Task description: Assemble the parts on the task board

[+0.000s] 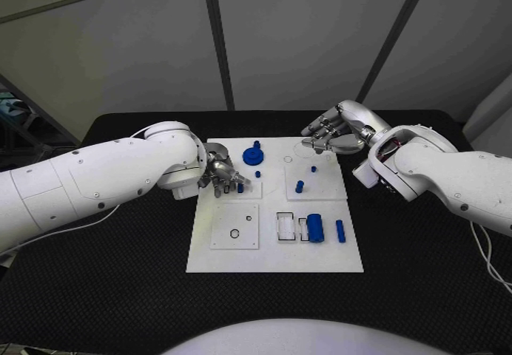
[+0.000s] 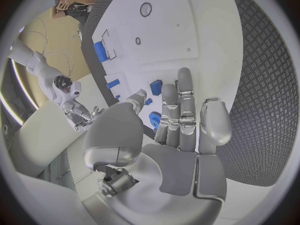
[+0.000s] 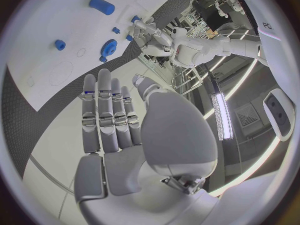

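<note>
Up high, the head view shows the white task board (image 1: 275,255) mid-frame on the black tabletop (image 1: 427,296), with a blue gear (image 1: 253,156), a blue cylinder (image 1: 315,227) and small blue pegs (image 1: 340,231) on it. The left hand (image 1: 221,176) hovers at the board's left edge, the right hand (image 1: 328,135) at its upper right corner. Both wrist views show fingers holding nothing. Lower board space holds several parts.

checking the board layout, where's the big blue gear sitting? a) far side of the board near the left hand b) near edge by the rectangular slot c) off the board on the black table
a: the blue gear sits on the task board at its far side, beside the left hand.
</note>
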`<state>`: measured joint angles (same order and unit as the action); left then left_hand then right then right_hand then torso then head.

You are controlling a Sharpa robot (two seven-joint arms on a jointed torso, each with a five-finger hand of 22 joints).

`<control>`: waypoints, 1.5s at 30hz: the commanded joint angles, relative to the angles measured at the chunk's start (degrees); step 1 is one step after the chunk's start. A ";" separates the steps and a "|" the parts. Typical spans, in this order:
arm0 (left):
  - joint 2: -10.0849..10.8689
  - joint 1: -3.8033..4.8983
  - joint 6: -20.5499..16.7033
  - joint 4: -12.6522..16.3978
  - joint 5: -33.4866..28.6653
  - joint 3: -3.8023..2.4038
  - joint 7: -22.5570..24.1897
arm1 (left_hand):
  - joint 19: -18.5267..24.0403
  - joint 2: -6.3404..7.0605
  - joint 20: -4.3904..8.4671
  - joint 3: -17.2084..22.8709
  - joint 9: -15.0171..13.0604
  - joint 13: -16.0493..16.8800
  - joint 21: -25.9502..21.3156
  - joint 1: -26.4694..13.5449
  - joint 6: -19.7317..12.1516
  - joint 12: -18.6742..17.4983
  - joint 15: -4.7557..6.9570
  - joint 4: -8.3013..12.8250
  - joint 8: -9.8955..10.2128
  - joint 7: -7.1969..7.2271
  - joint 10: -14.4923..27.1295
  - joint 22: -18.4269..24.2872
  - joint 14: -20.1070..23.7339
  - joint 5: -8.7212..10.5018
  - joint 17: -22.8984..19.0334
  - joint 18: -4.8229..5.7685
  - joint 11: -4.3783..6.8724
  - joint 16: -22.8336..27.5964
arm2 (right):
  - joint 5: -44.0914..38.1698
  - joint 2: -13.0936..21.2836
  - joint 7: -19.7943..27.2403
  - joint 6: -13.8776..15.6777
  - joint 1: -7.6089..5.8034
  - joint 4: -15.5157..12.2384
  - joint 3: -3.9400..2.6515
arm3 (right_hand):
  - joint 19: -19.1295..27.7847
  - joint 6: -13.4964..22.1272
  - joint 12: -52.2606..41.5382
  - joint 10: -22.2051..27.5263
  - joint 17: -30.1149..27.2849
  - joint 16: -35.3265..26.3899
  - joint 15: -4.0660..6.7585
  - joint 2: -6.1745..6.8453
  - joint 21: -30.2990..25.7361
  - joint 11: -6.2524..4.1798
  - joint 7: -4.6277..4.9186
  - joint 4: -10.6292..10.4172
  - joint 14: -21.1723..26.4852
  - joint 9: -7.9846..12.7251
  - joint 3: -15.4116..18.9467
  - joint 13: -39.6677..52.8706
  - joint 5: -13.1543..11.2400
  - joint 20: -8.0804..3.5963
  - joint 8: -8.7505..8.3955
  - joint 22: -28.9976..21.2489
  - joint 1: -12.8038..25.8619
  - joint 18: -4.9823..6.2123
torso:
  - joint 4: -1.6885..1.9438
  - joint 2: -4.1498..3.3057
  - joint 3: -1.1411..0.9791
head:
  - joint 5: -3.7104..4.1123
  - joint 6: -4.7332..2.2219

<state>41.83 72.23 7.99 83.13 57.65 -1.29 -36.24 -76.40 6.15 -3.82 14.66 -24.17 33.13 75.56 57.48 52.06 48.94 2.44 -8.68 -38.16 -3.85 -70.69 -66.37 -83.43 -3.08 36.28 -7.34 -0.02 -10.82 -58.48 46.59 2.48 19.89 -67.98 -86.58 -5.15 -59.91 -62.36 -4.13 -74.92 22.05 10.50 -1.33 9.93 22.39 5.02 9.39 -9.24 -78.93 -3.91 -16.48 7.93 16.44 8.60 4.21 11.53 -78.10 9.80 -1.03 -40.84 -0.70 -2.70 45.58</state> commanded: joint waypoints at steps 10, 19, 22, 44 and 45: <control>6.60 1.84 3.47 4.33 -13.25 -3.02 6.09 | 22.56 -2.14 -5.54 -4.67 10.96 -14.51 -42.14 10.28 -9.13 -18.18 -5.18 1.03 10.90 -5.65 17.61 40.15 7.23 -0.22 -3.69 -2.89 -5.79 3.86 | -0.08 0.07 0.32 -0.14 -0.08 0.99 -0.03 | -0.54 0.46 -0.27 0.55 -0.10 -0.33 -0.44 -0.12 -0.37 0.04 -0.10 -0.26 0.25 -0.01 0.35 0.06 0.23 0.00 -0.33 -0.19 0.63 0.69 | 0.11 0.07 0.02 | -0.46 -0.75; 8.47 3.06 4.65 2.75 -17.35 -3.21 10.53 | 10.04 -5.24 -4.22 -4.42 17.80 -26.41 -52.10 18.50 -5.60 -29.07 -4.33 3.65 16.32 -4.29 14.31 50.21 6.01 -0.11 -10.09 -3.04 -5.70 3.45 | -0.07 0.11 0.36 -0.12 -0.08 1.38 -0.03 | -0.53 0.45 -0.24 0.70 -0.13 -0.44 -0.47 -0.14 -0.51 0.06 -0.09 -0.29 0.34 -0.02 0.35 0.06 0.25 0.05 -0.30 -0.28 0.60 0.67 | -0.06 0.06 -0.06 | -0.67 -1.31; 8.21 3.16 2.19 1.33 -16.49 -2.84 12.04 | 3.55 -5.44 -3.15 -5.24 17.67 -25.86 -47.92 16.73 -2.24 -26.13 -3.87 2.18 14.61 -5.00 7.95 48.29 4.88 -0.22 -9.16 -3.03 -5.06 1.95 | -0.06 0.16 0.38 -0.08 -0.08 1.36 -0.03 | -0.52 0.45 -0.23 0.75 -0.15 -0.48 -0.48 -0.14 -0.56 0.07 -0.08 -0.29 0.37 -0.03 0.36 0.05 0.26 0.07 -0.29 -0.31 0.59 0.66 | -0.01 0.04 -0.05 | -0.78 -1.50; 2.70 3.04 -0.77 -6.91 0.52 -0.19 7.58 | -7.02 -4.76 1.62 -20.18 3.51 26.70 4.46 7.06 -2.80 28.94 1.76 -7.97 -16.11 1.79 -5.64 -8.80 0.06 -0.15 14.56 3.97 1.54 -21.29 | -0.04 0.19 0.36 0.03 -0.08 1.04 -0.02 | -0.52 0.44 -0.24 0.79 -0.16 -0.53 -0.48 -0.18 -0.63 0.08 -0.08 -0.30 0.40 -0.03 0.34 0.06 0.28 0.09 -0.27 -0.35 0.55 0.66 | -0.06 -0.08 0.07 | -1.45 -2.40; 2.34 3.04 0.00 -7.37 0.80 -0.17 7.23 | -7.04 -4.90 1.66 -20.34 3.36 27.00 4.55 7.07 -2.75 29.08 1.79 -7.96 -16.20 1.84 -5.77 -8.92 0.12 -0.15 14.73 3.99 1.59 -21.36 | -0.04 0.16 0.36 0.01 -0.07 1.06 -0.02 | -0.52 0.44 -0.24 0.79 -0.16 -0.53 -0.48 -0.18 -0.63 0.08 -0.08 -0.30 0.40 -0.03 0.34 0.06 0.28 0.09 -0.27 -0.35 0.55 0.66 | -0.09 -0.10 0.04 | -1.48 -2.42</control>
<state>44.43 75.19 4.95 76.12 55.18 -1.46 -26.52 -82.92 1.42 -2.15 -5.32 -20.76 59.89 79.78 64.75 48.97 77.83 3.98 -16.69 -54.16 -2.02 -76.21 -74.95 -83.52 -3.46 50.95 -2.93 1.64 -31.98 -58.49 46.82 2.52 19.92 -67.98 -85.44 -5.14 -60.12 -62.36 -4.13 -74.50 21.97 10.23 -1.54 9.93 21.90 5.01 9.38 -9.39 -78.72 -3.91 -16.33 7.92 16.44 8.81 4.21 11.23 -78.10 9.80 -1.04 -40.89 -0.65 -4.12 43.16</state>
